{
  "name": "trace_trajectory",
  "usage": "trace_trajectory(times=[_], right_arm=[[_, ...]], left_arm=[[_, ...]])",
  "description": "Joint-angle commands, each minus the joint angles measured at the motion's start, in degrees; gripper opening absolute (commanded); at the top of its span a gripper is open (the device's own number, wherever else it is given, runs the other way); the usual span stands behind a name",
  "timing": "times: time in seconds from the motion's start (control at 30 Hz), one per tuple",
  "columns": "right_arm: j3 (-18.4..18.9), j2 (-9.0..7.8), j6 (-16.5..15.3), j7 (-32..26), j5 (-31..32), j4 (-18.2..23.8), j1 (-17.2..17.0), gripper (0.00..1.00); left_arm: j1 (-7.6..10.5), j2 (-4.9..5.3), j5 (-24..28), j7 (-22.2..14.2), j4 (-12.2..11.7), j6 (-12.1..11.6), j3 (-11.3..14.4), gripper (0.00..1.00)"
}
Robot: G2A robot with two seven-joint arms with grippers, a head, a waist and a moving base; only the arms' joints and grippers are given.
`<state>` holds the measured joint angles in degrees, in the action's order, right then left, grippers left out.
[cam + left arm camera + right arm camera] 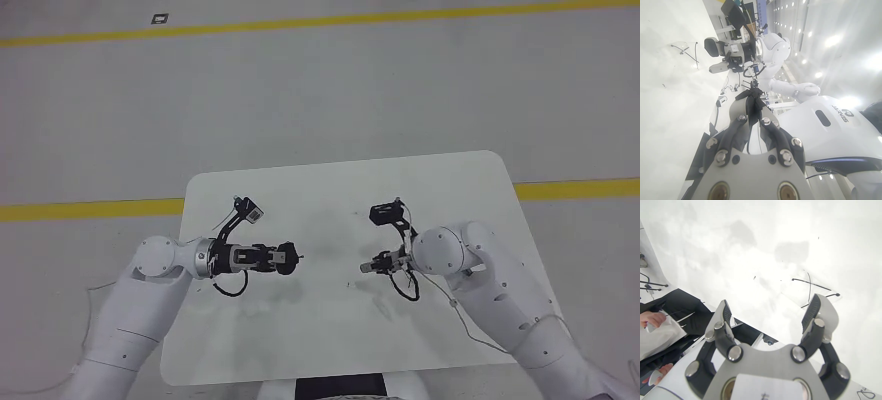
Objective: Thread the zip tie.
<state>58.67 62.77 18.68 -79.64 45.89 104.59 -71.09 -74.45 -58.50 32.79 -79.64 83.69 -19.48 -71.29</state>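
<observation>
A black zip tie point(748, 86) is being held in the left gripper point(753, 98), which is clenched tight on it above the white table point(330, 200). A short end is being left poking out past the fingertips. Whether that end is the head or the tail cannot be made out, since it is being partly hidden by dark wrapping on the fingers.

Spare zip ties point(810, 283) are lying crossed on a clear sheet point(791, 294) on the table, just beyond the right gripper point(770, 300). Its jaws are being held spread wide, with nothing between them. The two grippers are being held apart, the left one level and the right one pointed mostly down, over the middle of the table.

For a clean threading, the free end is probably best pinched close to its tip by the right gripper, so that it is being kept stiff. Tail and slot should be lined up squarely before any push is made.
</observation>
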Motion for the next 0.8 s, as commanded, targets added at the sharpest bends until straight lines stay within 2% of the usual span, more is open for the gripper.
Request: trace_trajectory(times=[0.0, 0.23, 0.3, 0.43, 0.67, 0.77], right_arm=[[-1.1, -0.53, -0.1, 0.0, -0.5, -0.7, 0.4, 1.00], [-1.3, -0.62, -0.1, 0.0, -0.6, -0.8, 0.5, 1.00], [-1.5, -0.63, -1.2, 1.7, -0.5, -1.5, -0.1, 1.00], [-1.9, -0.68, -3.6, 0.0, -1.1, -2.3, 0.5, 1.00], [-1.9, -0.68, -3.8, 0.0, -1.2, -2.4, 0.6, 1.00], [-1.6, -0.78, -3.9, 2.5, 0.1, -2.6, -0.2, 1.00]], left_arm=[[0.00, 0.00, 0.0, 0.0, 0.0, 0.0, 0.0, 0.00], [0.00, 0.00, 0.0, 0.0, 0.0, 0.0, 0.0, 0.00], [0.00, 0.00, 0.0, 0.0, 0.0, 0.0, 0.0, 0.00], [0.00, 0.00, 0.0, 0.0, 0.0, 0.0, 0.0, 0.00], [0.00, 0.00, 0.0, 0.0, 0.0, 0.0, 0.0, 0.00], [0.00, 0.00, 0.0, 0.0, 0.0, 0.0, 0.0, 0.00]])
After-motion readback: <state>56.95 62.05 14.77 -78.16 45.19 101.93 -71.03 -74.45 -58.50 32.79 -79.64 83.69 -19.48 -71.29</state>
